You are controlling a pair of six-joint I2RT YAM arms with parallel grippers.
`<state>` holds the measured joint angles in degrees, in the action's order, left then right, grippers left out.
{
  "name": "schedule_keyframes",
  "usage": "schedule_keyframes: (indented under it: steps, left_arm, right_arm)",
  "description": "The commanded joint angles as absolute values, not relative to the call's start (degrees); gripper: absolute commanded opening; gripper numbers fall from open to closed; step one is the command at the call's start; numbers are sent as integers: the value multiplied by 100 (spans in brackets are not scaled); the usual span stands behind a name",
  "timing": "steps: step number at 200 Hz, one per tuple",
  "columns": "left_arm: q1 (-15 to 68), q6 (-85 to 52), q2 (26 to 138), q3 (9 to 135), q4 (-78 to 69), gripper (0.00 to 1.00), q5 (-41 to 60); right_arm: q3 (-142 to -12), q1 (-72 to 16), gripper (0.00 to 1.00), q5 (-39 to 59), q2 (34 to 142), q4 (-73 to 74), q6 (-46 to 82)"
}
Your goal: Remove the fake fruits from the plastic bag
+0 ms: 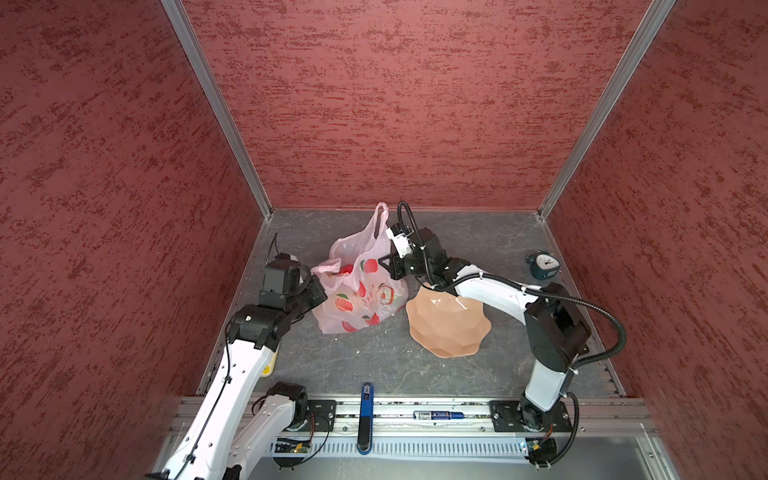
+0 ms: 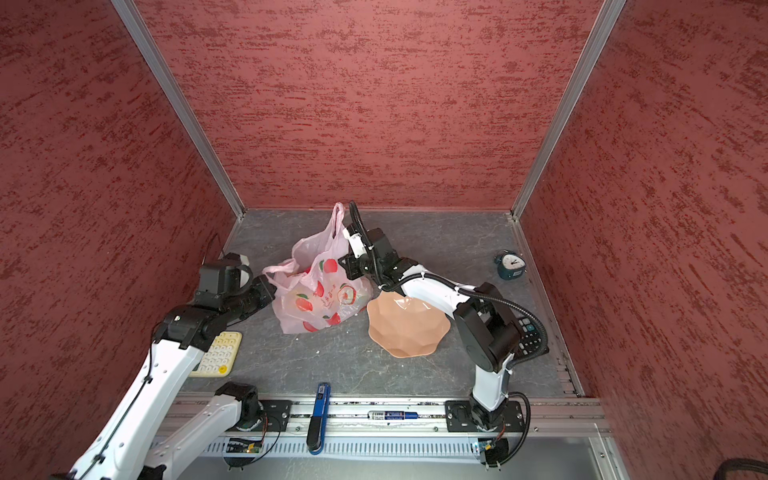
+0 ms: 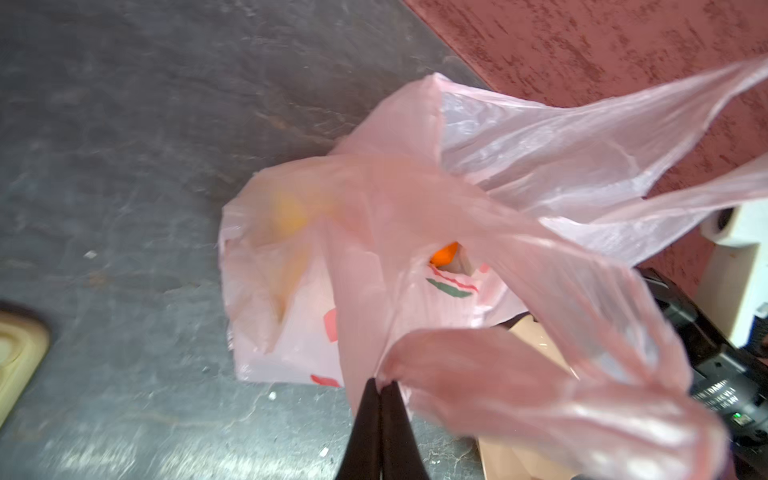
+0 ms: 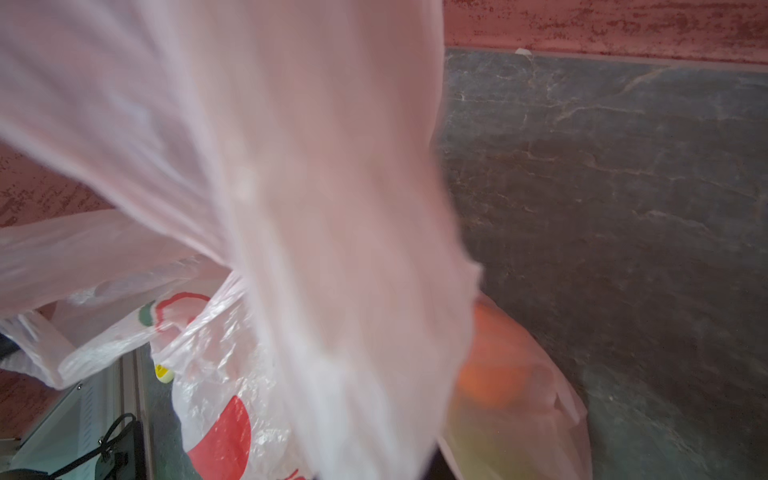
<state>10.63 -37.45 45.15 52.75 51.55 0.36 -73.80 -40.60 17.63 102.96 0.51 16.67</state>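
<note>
The pale pink plastic bag (image 1: 361, 291) (image 2: 320, 291) stands left of the middle of the grey floor, with one loop handle (image 1: 380, 216) sticking up. My left gripper (image 1: 322, 286) (image 3: 380, 384) is shut, pinching the bag's left handle. On the bag's right side my right gripper (image 1: 386, 266) (image 2: 343, 264) holds the plastic; in the right wrist view the bag (image 4: 291, 208) drapes over the jaws and hides them. The fake fruits lie inside the bag. An orange ball (image 3: 444, 253) (image 4: 494, 365) shows through the mouth, and a yellow piece (image 3: 291, 216) glows through the plastic.
A peach scalloped dish (image 1: 449, 324) (image 2: 409, 328) lies right of the bag, under my right arm. A teal alarm clock (image 1: 544, 266) stands at the back right. A cream calculator (image 2: 218, 353) lies under my left arm and a dark calculator (image 2: 530, 332) by the right arm. Red walls enclose three sides.
</note>
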Motion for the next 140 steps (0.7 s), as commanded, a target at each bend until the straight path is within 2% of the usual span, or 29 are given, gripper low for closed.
schedule_keyframes:
  steps: [1, 46, 102, 121, 140]
  left_arm:
    - [1090, -4312, 4214, 5125, 5924, 0, -669]
    - [1103, -4876, 3989, 4822, 6470, 0, -702]
    - [1103, -5413, 3919, 4364, 6488, 0, -368]
    - [1099, -5548, 3902, 4263, 6481, 4, -286]
    - [1085, -5638, 3882, 4200, 6489, 12, -228]
  right_arm:
    - [-7134, -4096, 14, 1648, 9909, -185, 1453]
    - [-6448, -4096, 14, 1635, 9447, -410, 1336]
    - [-5918, -4076, 14, 1457, 9464, -108, 1427]
    - [-5876, -4060, 13, 1440, 9526, -1, 1473]
    - [-5847, -4054, 13, 1395, 9568, 77, 1492]
